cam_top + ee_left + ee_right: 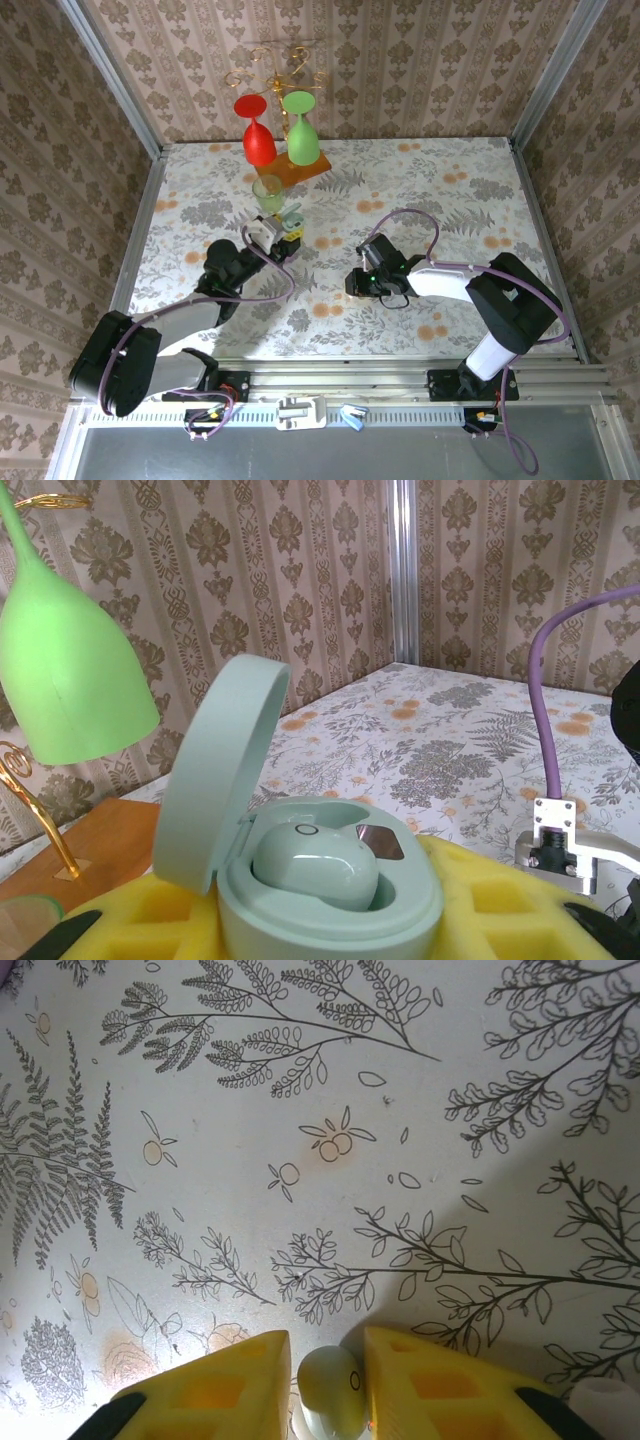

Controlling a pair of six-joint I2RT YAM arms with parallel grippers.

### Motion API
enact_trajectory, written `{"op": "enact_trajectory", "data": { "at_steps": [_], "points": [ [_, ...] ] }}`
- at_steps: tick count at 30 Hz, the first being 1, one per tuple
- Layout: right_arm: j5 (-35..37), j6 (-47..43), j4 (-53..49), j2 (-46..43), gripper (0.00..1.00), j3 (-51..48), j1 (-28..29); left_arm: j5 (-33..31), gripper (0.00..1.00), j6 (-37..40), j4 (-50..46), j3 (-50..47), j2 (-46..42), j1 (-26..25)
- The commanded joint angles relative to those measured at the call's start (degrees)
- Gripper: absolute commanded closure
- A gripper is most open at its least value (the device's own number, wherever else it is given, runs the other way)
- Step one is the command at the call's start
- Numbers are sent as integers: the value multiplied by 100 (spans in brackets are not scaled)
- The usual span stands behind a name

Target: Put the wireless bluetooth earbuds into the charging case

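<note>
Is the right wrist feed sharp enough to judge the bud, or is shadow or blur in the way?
Right wrist: the small pale rounded earbud between the yellow fingers is sharp; a soft shadow darkens the floral tablecloth around them. Left wrist: the open mint oval case is crisp and evenly lit.

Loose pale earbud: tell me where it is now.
Right wrist view, bottom centre: the pale earbud sits between the right yellow fingers, against the flowered table, away from the mint case in the left fingers.
</note>
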Motion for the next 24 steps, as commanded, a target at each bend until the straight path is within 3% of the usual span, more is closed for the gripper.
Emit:
{"op": "enact_trajectory", "data": {
  "at_steps": [1,15,24],
  "points": [
    [-307,-7,-124,-115,73,-182,41,69,80,-52,260,146,-67,-26],
    [-72,-103,-319,-191,82,-144,69,87,80,-81,349,135,12,-26],
    [1018,-547,-1331,-977,82,358,78,146,80,342,26,239,216,-161]
  ]
}}
